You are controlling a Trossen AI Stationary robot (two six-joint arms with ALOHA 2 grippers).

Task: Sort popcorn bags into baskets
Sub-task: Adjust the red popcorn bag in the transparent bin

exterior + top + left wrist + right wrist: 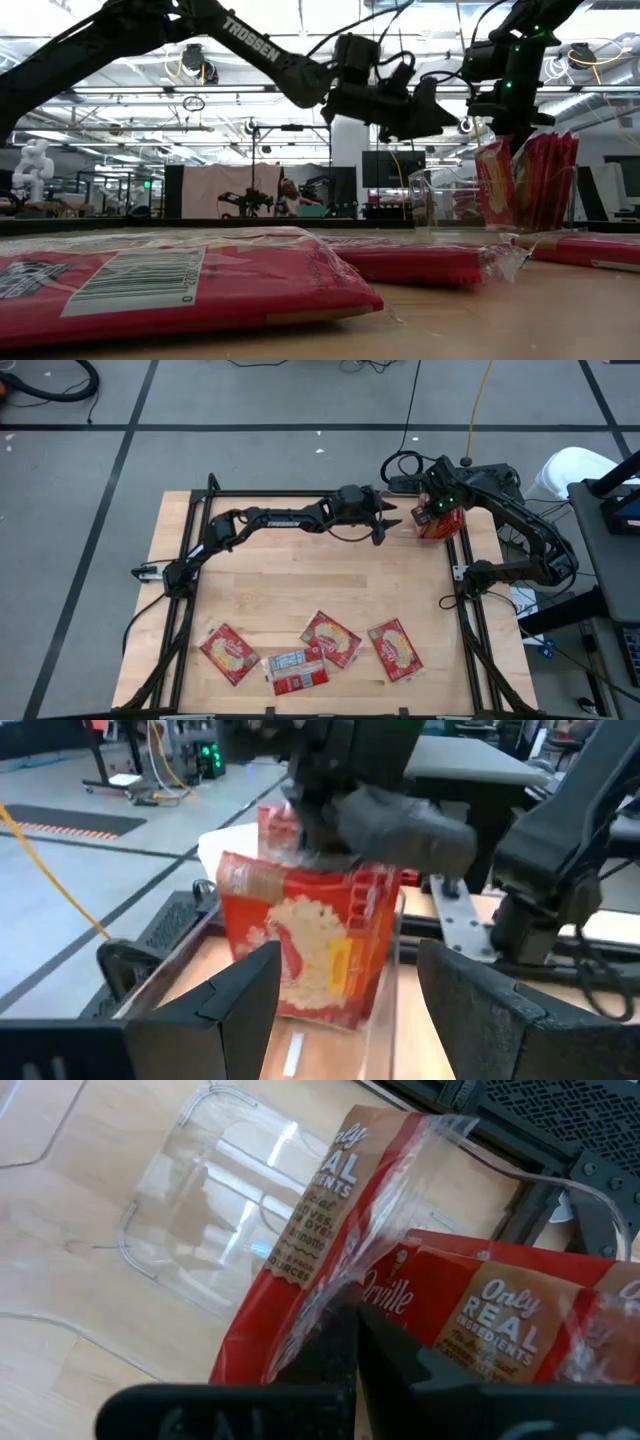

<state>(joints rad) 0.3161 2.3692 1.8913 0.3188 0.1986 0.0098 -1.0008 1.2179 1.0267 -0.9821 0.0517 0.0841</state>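
A clear basket [180, 1210] stands at the table's far right corner. Red popcorn bags [442, 523] stand upright in it, resting on their lower ends and leaning together [545, 180]. My right gripper [432, 512] hangs over them, pointing steeply down, shut on one bag's upper end. My left gripper [393, 523] is open, held level just left of the basket and clear of it; its fingers [250, 990] frame the bags. Several more bags [330, 638] lie flat along the table's near edge. My right gripper comes from above, slanting down, and its shut fingers [345, 1330] meet the upper end of a tilted bag [320, 1270] in the basket. That bag's top stands higher than the others, up to the gripper [278, 825]. The fingers cover the exact spot of the pinch.
Bare wooden tabletop [300, 580] lies between the basket and the bags on the near edge. Black frame rails [190, 560] run along the table's left and right sides. Cables and a dark mat [405, 470] lie just beyond the far edge.
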